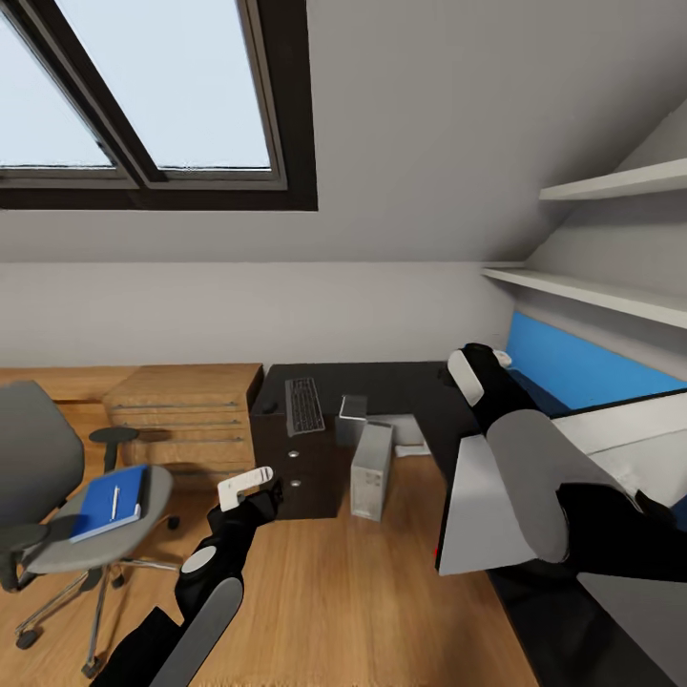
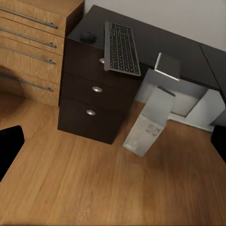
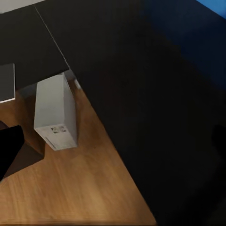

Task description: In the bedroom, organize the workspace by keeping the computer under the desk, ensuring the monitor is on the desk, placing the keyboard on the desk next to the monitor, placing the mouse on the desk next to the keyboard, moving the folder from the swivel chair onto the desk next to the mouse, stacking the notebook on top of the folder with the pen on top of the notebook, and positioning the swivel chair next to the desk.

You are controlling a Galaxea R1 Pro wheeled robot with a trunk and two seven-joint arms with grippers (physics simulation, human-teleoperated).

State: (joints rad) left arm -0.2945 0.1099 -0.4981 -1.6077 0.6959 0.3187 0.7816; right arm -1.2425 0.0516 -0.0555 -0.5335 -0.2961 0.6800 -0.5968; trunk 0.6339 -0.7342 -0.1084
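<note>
1. Counter (image 1: pixel 401 386) — L-shaped glossy black top standing against the far wall, with a dark drawer unit (image 2: pixel 87 101) bearing round silver knobs at its left end, beside a light wood cabinet (image 1: pixel 186 410).
2. Keyboard (image 1: pixel 304 405) — lies flat on the counter above the drawers; the mouse (image 2: pixel 87 36) sits on the same surface near the keyboard, toward the wood cabinet.
3. Computer (image 1: pixel 371 469) — pale grey tower standing on the wooden floor (image 1: pixel 353 592) at the front edge of the counter, just beside the drawer unit, in the counter's inner corner.
4. Swivel chair (image 1: pixel 57 506) — stands well apart from the counter, at the left of the head view; the blue folder (image 1: pixel 110 501) lies on its seat with the pen (image 1: pixel 116 501) on top. A separate notebook cannot be made out.
5. Left tool (image 1: pixel 250 480) — raised over the floor between chair and drawers; whether it is wide or narrow cannot be told.
6. Right tool (image 1: pixel 474 367) — held over the right part of the counter; its opening cannot be told.
7. A large white panel with a dark edge (image 1: pixel 482 510) shows beneath the right arm — its identity is unclear.
</note>
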